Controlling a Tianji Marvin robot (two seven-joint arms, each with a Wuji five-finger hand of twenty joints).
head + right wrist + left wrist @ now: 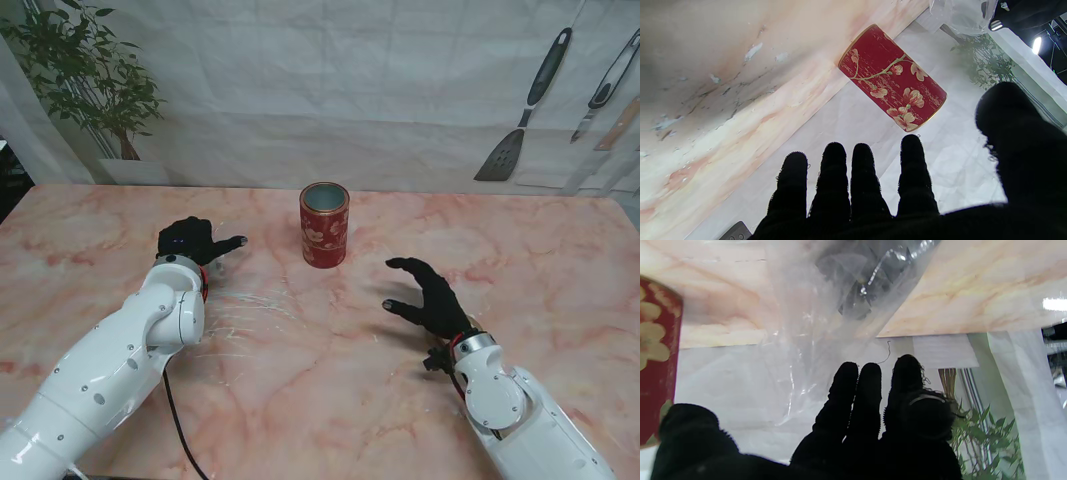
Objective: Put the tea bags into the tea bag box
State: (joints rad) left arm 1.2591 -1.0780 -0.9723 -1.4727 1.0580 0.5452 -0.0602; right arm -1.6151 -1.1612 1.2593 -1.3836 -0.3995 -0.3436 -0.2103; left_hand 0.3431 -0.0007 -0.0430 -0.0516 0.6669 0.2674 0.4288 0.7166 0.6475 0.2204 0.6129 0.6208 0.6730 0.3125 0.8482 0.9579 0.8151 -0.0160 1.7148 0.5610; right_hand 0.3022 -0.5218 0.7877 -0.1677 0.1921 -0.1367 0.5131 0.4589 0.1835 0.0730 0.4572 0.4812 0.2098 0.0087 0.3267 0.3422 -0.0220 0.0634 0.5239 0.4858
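Tea bag box: red cylindrical tin [324,224] with a floral print and gold rims, upright, lid off, mouth open upward. It stands on the table's centre line, toward the far edge.
Tea bags: a clear plastic bag [826,306] with dark contents lies on the table by the left hand; individual tea bags cannot be made out. In the stand view the bag shows only as faint glints [245,305] near the left wrist.
Obstructions: nothing lies between either hand and the tin.
Left hand: black-gloved hand [192,240], left of the tin and apart from it, palm down at the clear bag. Fingers [870,396] curled in, thumb out to the side toward the tin. Whether they hold the plastic cannot be told.
Right hand: black-gloved hand [428,296], right of the tin and nearer to me, raised off the table, holding nothing. Fingers [863,176] spread and slightly curled, thumb apart.
Surface: pink-veined marble table [320,400].
Room: white sheet backdrop [330,80]; potted plant [85,75] at the far left corner; spatula [525,105] and other utensils at the far right.
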